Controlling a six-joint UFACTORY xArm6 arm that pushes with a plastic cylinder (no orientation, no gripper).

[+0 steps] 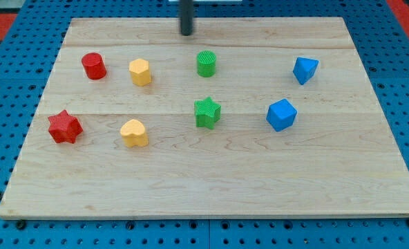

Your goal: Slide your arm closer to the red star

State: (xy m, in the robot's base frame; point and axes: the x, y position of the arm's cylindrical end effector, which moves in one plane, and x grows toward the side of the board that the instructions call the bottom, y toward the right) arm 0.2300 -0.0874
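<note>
Wooden table point(211, 173) on blue pegboard. Red star point(64, 127) at 9 o'clock edge. My tip point(186, 33) at 12 o'clock, behind green cylinder point(206, 63), well apart from star. No fingers fitted, just rod.

The rod point(186, 17) above my tip point(186, 33) is cut off by the view's top edge.

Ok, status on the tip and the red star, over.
My tip at the view's top, behind the green cylinder. Red star far lower left, untouched. Yellow block near the straight path.
</note>
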